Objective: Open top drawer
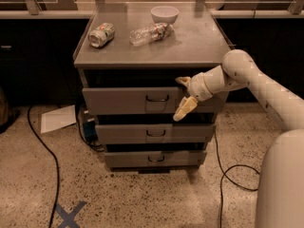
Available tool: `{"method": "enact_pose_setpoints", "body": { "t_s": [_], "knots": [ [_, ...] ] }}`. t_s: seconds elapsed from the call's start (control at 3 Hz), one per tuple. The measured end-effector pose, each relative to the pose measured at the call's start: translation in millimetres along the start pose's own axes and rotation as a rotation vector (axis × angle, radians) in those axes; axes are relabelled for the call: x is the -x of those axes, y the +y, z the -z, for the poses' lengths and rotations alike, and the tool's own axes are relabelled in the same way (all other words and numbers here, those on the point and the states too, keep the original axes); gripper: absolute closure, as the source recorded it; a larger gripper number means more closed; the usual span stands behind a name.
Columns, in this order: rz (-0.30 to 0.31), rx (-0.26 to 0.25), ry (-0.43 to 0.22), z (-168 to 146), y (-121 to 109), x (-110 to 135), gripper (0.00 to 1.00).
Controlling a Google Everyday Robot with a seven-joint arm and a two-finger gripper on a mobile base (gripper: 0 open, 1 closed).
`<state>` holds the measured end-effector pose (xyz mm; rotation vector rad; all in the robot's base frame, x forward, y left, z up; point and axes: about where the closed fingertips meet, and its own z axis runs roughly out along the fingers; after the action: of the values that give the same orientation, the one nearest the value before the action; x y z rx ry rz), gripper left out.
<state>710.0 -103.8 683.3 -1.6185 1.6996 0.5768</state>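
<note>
Looks down on a grey cabinet with three drawers. Finds the top drawer (128, 101) just under the counter (199, 46), with a dark gap above its front and the handle (157, 98) at centre. Places the tool (184, 95) at the drawer's right end, just right of the handle – released, grasping nothing, with one finger (182, 81) at the front's upper edge and the other hanging over its face. Takes in, on the counter, a can (101, 34), a bottle (149, 33) lying flat and a bowl (165, 14) behind – and paper (57, 118) on the floor at left.
</note>
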Motion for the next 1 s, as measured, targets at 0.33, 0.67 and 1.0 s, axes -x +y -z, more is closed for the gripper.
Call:
{"method": "enact_pose_setpoints", "body": {
  "t_s": [0.33,0.67,1.0],
  "knots": [
    [0.003,0.069,-0.008,-20.1,1.7,4.8,0.00],
    [-0.015,0.164,-0.001,-24.6,25.1,5.1,0.00],
    [-0.040,0.216,-0.006,-14.8,43.6,11.7,0.00]
  ]
}}
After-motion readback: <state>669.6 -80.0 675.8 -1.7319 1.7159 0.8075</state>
